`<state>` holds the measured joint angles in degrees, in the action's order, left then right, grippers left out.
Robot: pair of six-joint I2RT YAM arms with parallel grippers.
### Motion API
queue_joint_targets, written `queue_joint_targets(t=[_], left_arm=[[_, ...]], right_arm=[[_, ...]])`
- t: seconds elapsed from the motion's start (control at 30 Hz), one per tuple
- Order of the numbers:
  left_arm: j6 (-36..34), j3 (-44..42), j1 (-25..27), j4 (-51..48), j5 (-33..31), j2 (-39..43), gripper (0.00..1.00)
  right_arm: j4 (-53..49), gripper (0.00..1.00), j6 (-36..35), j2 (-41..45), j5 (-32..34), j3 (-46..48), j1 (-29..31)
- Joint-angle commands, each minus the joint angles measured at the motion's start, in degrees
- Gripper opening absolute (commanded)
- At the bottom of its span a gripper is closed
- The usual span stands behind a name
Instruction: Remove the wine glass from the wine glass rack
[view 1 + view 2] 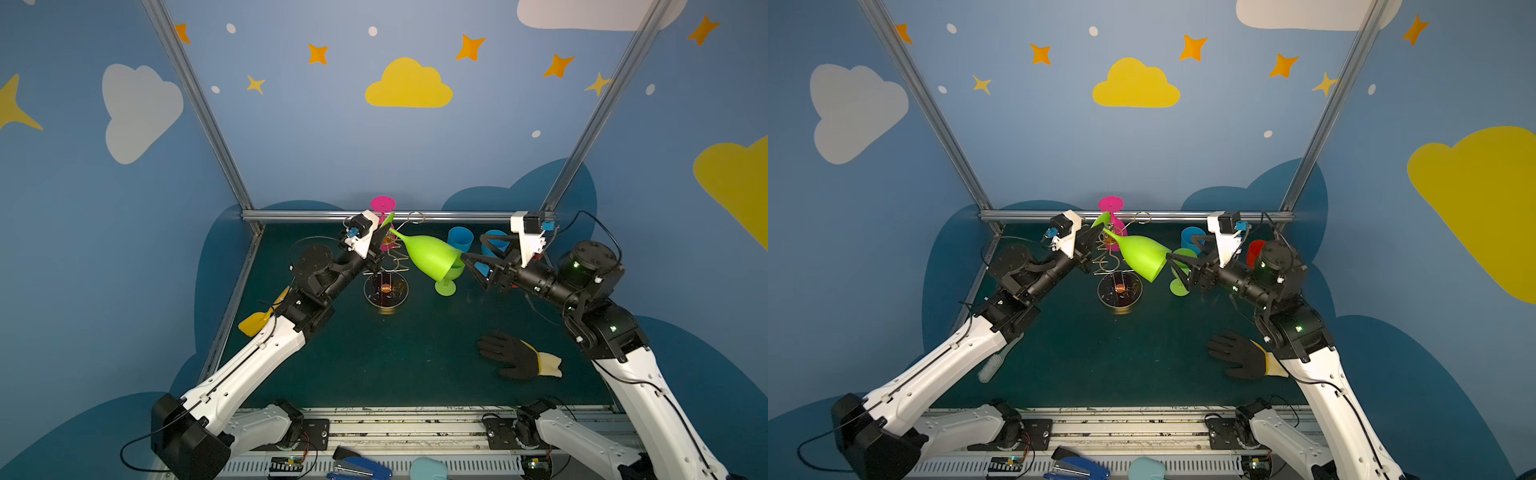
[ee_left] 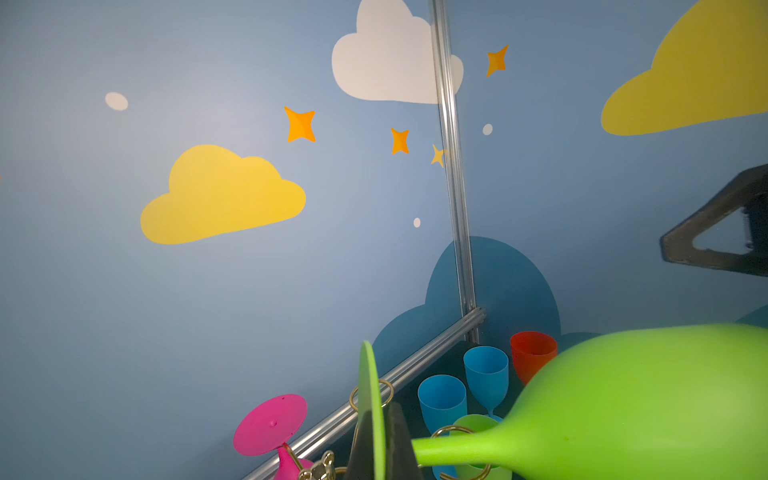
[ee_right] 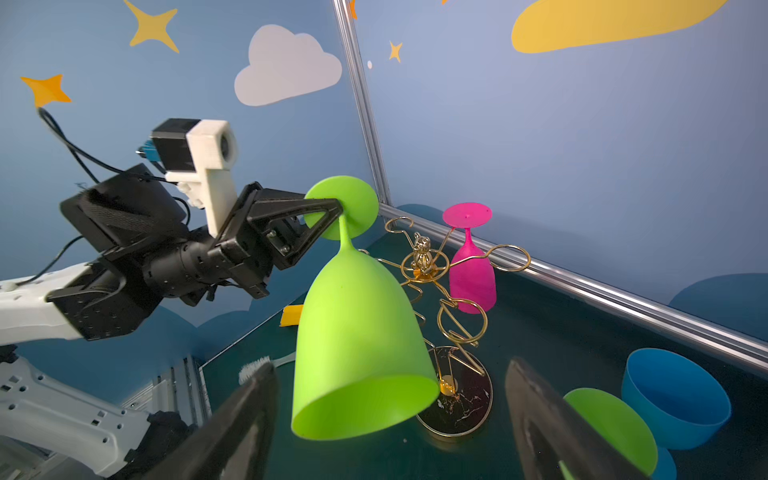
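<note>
Currently my left arm reaches in from lower left of both top views, wrist raised. left gripper (image 3: 332,208) is pinched shut on flat foot of green wine glass (image 1: 432,255). Right arm enters from lower right, forearm near level. right gripper (image 1: 472,247) has jaws wide apart, bowl mouth between them. Glass hangs mid-frame, tilted, foot upper left, open mouth lower right. It is opaque lime, with thin stem. Stem sits by top loops of wine glass rack (image 3: 424,266); I can't tell whether hooked.
</note>
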<state>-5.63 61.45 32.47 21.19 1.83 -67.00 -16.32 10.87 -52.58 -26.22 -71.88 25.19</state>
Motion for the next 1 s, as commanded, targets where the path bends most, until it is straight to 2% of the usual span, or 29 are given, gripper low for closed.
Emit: queue_joint_targets(t=[0.0,0.27,0.37,0.4,0.53,0.63,0.67,0.73,0.77,0.83,0.87,0.97], left_arm=[[7.42,-0.04,-0.91,-0.18,1.5,1.15,0.03],[10.83,0.07,-1.4,-0.18,4.45,0.72,0.03],[11.24,0.03,-1.36,-0.31,4.82,0.54,0.03],[11.25,0.03,-1.36,-0.39,4.85,0.44,0.03],[11.21,0.07,-1.36,-0.59,5.12,0.12,0.03],[10.99,0.04,-1.44,-0.85,4.96,0.17,0.03],[10.84,0.0,-1.44,-0.82,4.94,0.26,0.03],[10.66,-0.06,-1.53,-0.84,4.86,0.37,0.04],[10.64,-0.1,-1.66,-0.75,4.84,0.53,0.06],[10.59,-0.36,-1.71,-0.57,4.28,0.84,0.22],[10.56,-0.52,-1.79,-0.55,4.03,1.06,0.27],[10.88,-1.47,-2.14,-0.11,2.23,2.17,0.58]], right_arm=[[2.89,0.78,2.77,0.88,-0.09,3.04,-0.41],[6.34,0.69,5.76,-2.29,-0.53,5.65,-0.09],[8.02,0.61,6.69,-4.98,-1.76,4.65,0.76],[8.18,0.56,6.66,-5.86,-1.73,4.21,1.34],[9.3,0.26,7.14,-8.61,-1.78,3.02,2.79],[9.68,0.07,7.42,-9.42,-1.82,2.4,3.33],[9.55,0.02,7.48,-9.54,-1.73,2.19,3.44],[9.42,0.0,7.84,-9.56,-1.09,1.77,3.54],[9.31,0.0,7.91,-9.43,-0.79,1.58,3.48],[9.11,0.0,8.01,-8.74,0.42,1.41,3.47],[9.07,0.0,8.01,-8.38,1.08,1.39,3.48],[7.35,0.0,6.71,-6.92,3.42,0.8,3.13]])
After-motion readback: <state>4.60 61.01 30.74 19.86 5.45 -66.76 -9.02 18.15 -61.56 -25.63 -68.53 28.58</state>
